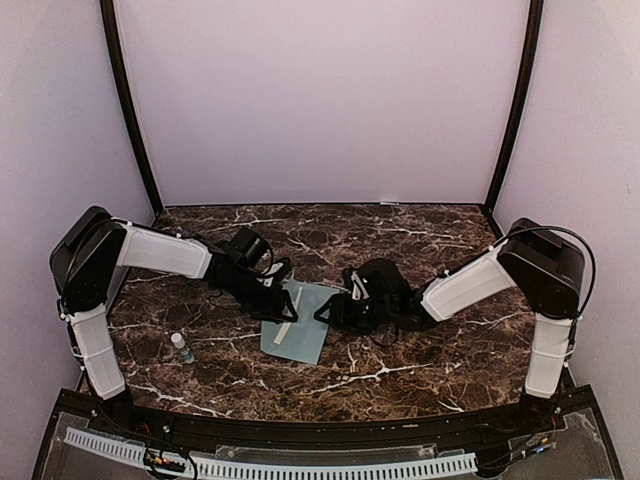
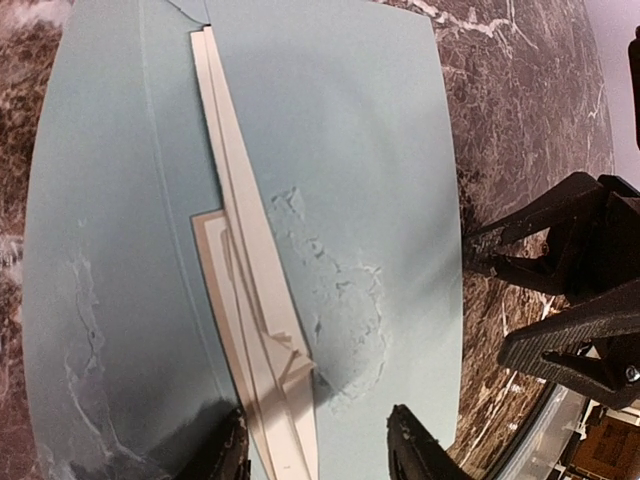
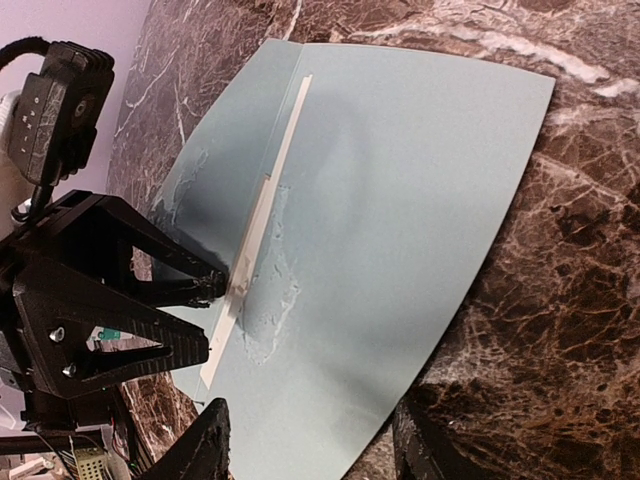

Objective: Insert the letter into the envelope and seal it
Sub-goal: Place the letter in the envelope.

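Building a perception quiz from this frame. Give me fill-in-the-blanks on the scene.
1. A strip of the letter shows from inside the ___.
2. The envelope lies ___ the left fingers and the right fingers.
3. The bottle stands on the ___ arm's side of the envelope.

Missing words: envelope; between; left.
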### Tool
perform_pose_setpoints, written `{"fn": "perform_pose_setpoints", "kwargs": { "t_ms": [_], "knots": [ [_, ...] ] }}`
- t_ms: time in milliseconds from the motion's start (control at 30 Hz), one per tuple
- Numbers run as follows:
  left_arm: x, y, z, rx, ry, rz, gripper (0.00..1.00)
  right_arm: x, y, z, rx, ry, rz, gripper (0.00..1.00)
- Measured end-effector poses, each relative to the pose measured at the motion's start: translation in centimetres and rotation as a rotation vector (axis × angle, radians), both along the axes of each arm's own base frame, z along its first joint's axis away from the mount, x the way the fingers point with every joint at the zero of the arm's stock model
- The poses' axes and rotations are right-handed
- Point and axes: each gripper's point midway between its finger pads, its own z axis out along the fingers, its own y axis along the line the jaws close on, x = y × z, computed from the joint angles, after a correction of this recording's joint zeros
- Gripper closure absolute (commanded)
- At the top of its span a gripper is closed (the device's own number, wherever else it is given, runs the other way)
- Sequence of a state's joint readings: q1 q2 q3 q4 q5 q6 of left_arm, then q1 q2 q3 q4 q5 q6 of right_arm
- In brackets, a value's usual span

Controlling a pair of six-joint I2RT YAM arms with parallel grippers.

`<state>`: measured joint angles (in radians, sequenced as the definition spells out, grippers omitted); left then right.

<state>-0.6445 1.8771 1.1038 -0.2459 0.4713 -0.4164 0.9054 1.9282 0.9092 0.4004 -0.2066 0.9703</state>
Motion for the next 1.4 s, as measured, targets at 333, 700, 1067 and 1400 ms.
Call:
{"fn": "perform_pose_setpoints", "kwargs": {
  "t_ms": [333,700,1067,1400],
  "knots": [
    [-0.8,-0.8,0.2,-0.027,0.025,-0.011,0.54,0.0,0.0,0.0,0.001,0.001,0.001,0.48],
    [-1.3,-1.3,0.1,-0.034,0.041,-0.017,0.53,0.0,0.0,0.0,0.0,0.001,0.002,0.48],
    [0.7,-0.2,3.9,0.049,-0.128,-0.024,0.27,0.3,-0.9,0.1,-0.037,-0.016,-0.026,0.38],
    [1.7,6.5,17.6,0.023,-0.492,0.206,0.01,1.1,-4.1,3.6,-0.109,-0.12,-0.078,0.06]
  ]
}}
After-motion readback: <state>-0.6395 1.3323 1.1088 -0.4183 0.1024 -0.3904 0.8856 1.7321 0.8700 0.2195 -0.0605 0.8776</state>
